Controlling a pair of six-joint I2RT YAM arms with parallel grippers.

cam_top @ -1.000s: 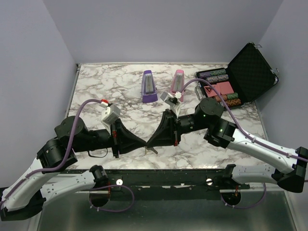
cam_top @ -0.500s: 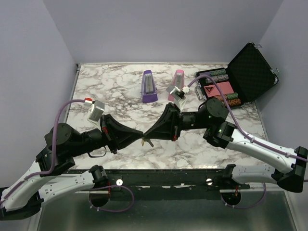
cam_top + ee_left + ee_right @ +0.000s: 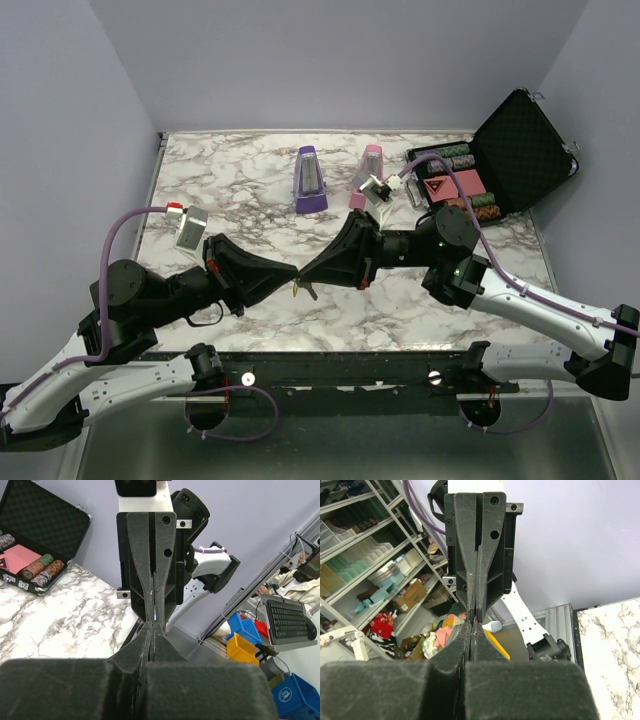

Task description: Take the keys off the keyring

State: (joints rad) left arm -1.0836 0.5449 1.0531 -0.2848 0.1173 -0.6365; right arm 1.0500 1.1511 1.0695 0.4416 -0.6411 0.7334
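My left gripper (image 3: pixel 296 277) and right gripper (image 3: pixel 305 274) meet tip to tip above the front middle of the marble table (image 3: pixel 240 170). Both are shut. The keys (image 3: pixel 304 291), small gold and silver pieces, hang just below the joined tips, off the table. The keyring itself is hidden between the tips. In the left wrist view my left gripper (image 3: pixel 152 639) is shut, with the right gripper (image 3: pixel 154 615) facing it. In the right wrist view my right gripper (image 3: pixel 472 630) is shut against the left gripper (image 3: pixel 476 611). No key shows in either wrist view.
A purple metronome (image 3: pixel 309 180) and a pink metronome (image 3: pixel 369 165) stand at the back middle. An open black case (image 3: pixel 525 140) with poker chips (image 3: pixel 446 157) and cards sits at the back right, behind the right arm.
Both grippers, still joined at the tips, have risen and shifted a little toward the back. The keys have come up with them. The left wrist has swung further left.
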